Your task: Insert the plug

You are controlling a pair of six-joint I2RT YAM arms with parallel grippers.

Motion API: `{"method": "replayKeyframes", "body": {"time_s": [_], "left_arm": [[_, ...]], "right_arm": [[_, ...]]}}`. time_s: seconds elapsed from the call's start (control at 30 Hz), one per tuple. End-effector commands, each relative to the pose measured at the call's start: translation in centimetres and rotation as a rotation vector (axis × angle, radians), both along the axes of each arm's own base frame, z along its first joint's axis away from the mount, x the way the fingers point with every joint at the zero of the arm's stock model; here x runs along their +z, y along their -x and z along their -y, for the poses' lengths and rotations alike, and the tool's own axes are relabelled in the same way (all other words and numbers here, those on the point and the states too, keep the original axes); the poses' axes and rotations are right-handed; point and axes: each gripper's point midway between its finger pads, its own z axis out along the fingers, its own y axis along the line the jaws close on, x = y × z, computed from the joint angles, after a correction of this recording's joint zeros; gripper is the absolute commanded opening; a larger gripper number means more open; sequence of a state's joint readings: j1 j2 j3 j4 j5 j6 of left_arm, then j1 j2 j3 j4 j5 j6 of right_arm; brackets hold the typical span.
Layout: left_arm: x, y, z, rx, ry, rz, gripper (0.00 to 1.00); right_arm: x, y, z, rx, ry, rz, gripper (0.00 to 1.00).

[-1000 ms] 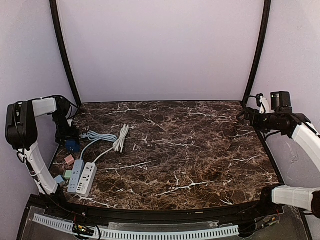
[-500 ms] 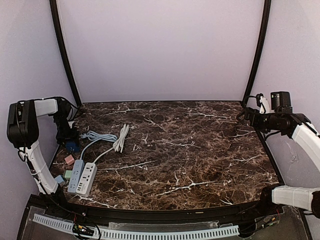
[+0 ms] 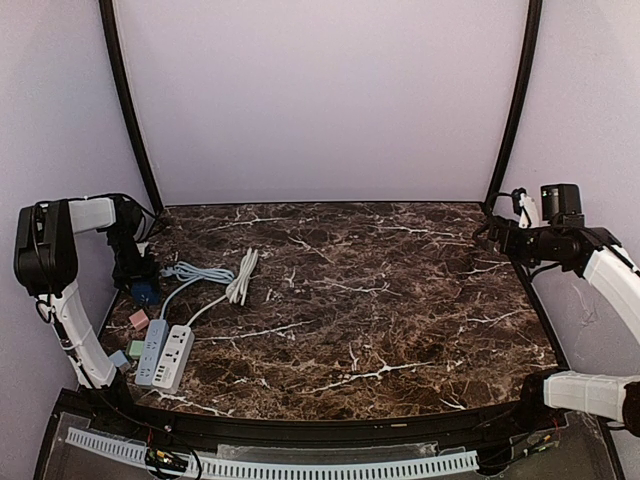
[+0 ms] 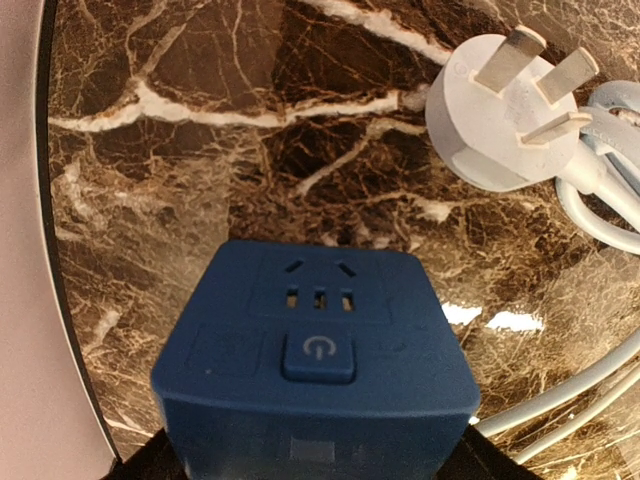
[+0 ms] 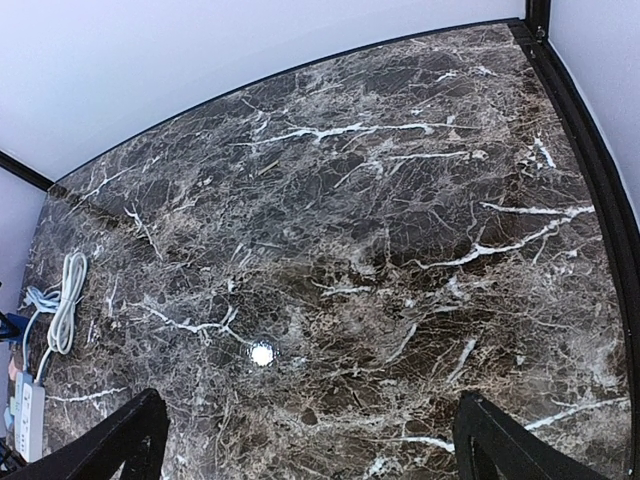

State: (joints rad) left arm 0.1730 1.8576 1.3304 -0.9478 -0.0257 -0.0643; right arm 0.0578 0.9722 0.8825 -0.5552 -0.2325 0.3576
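Note:
A dark blue socket cube [image 4: 315,340] with a power button sits between the jaws of my left gripper [image 4: 315,468], which is closing on it. Only black finger corners show at the bottom edge. A white three-pin plug [image 4: 505,110] lies pins-up on the marble just beyond and to the right of the cube, with its pale cable [image 4: 600,200] trailing right. In the top view my left gripper [image 3: 133,272] is low at the table's far left, over the cube [image 3: 145,292]. My right gripper [image 5: 315,450] is open and empty, raised at the right side [image 3: 492,235].
A bundled white cable [image 3: 243,275] and a light blue cable [image 3: 200,272] lie right of the cube. Two power strips [image 3: 165,355] lie at the front left, with small pink [image 3: 138,319] and green [image 3: 135,349] cubes beside them. The left wall is close by.
The left arm has shifted very slightly. The blue cube stays in the same spot. The right arm has not moved.

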Motion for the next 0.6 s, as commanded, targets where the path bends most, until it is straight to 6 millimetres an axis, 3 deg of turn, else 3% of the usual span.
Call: {"method": "replayKeyframes", "body": {"time_s": [0.0, 0.37, 0.57], "left_arm": [[0.4, 0.96, 0.29, 0.012, 0.016, -0.011, 0.73], [0.57, 1.37, 0.34, 0.022, 0.013, -0.006, 0.67], [0.93, 1.31, 0.29, 0.024, 0.007, 0.012, 0.34]], "right_arm": [[-0.29, 0.14, -0.03, -0.004, -0.013, -0.001, 0.99], [-0.41, 0.16, -0.06, -0.007, -0.019, -0.003, 0.99], [-0.49, 0.19, -0.07, -0.009, -0.023, -0.007, 0.99]]}}
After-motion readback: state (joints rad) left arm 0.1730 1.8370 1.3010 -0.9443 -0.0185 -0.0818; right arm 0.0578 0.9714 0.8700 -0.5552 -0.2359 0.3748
